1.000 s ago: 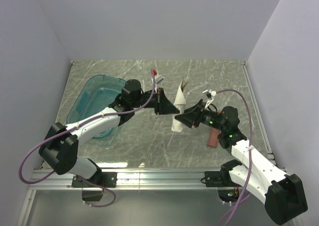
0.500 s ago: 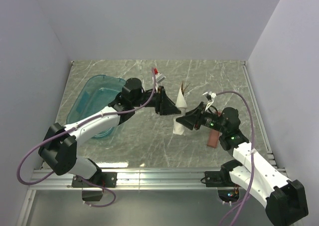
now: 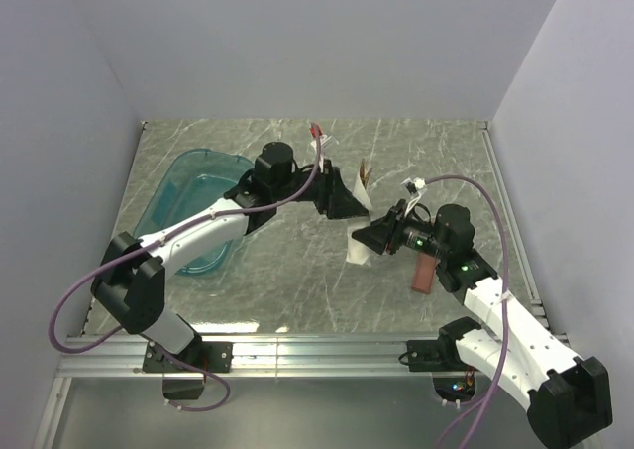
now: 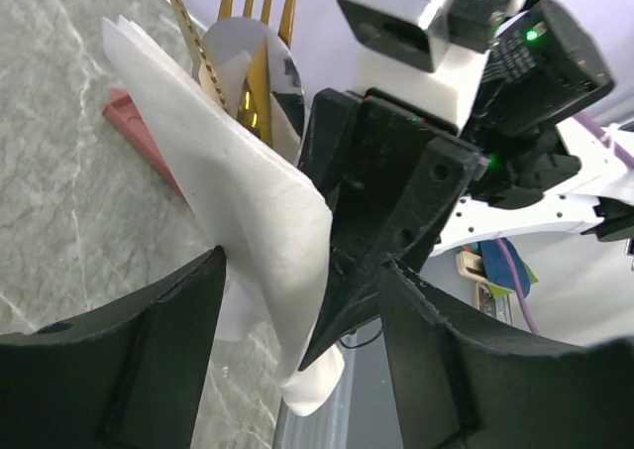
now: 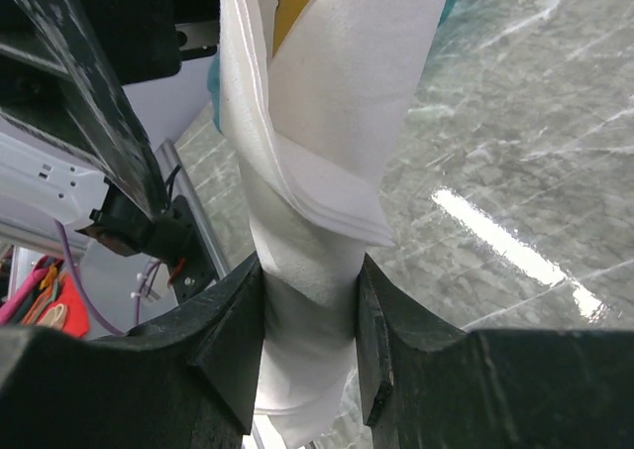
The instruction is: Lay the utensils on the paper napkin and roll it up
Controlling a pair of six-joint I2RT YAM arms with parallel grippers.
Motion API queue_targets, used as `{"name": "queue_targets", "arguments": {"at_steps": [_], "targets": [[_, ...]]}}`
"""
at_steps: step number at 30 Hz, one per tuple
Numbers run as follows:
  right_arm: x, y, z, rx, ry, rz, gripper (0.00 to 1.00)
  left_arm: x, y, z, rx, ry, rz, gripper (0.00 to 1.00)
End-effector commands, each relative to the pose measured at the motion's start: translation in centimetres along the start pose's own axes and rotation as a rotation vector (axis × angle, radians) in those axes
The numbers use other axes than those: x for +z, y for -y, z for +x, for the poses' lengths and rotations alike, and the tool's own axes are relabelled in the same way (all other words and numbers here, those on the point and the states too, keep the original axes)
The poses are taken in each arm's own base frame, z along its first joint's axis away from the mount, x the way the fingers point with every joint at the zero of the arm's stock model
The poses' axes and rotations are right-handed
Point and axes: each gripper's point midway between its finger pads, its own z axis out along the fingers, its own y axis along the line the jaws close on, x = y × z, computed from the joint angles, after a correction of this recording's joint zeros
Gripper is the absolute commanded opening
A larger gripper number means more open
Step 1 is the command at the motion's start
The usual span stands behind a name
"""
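Right claw (image 5: 307,340) clamped on the waist of the rolled paper napkin (image 5: 327,152), apparently so the utensils (image 4: 253,13) don't slip out; left claw (image 4: 302,290) apart around the roll, not gripping.

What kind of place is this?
Probably a robot test cell: plain white walls enclose a marble-patterned table, and the left arm and right arm are bolted to a metal rail.

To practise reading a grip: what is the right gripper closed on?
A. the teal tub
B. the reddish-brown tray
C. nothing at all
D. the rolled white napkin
D: in the right wrist view, the right gripper has its fingers pressed against both sides of the rolled paper napkin.
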Motion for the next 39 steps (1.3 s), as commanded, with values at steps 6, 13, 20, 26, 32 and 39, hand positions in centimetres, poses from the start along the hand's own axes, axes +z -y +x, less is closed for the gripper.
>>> {"name": "queue_targets", "arguments": {"at_steps": [6, 13, 20, 26, 32, 39], "targets": [[0.7, -1.4, -2.6, -0.060, 0.035, -0.048, 0.00, 1.2, -1.1, -0.6, 0.021, 0.001, 0.003, 0.70], [0.6, -1.2, -2.4, -0.066, 0.032, -0.035, 0.00, 1.8, -1.8, -0.7, 0.006, 0.008, 0.004, 0.62], [0.4, -1.4, -1.8, -0.069, 0.025, -0.044, 0.03, 1.9, -0.6, -2.0, -0.024, 0.044, 0.105, 0.45], [0.2, -2.0, -1.6, -0.065, 0.031, -0.078, 0.15, 1.4, 0.5, -2.5, -0.026, 0.057, 0.144, 0.24], [0.1, -3.0, -1.5, -0.053, 0.041, -0.140, 0.29, 0.7, 2.5, -2.8, -0.018, 0.059, 0.233, 0.04], [0.0, -3.5, -2.2, -0.063, 0.059, -0.146, 0.41, 0.2, 3.7, -2.8, -0.001, 0.047, 0.270, 0.00]]}}
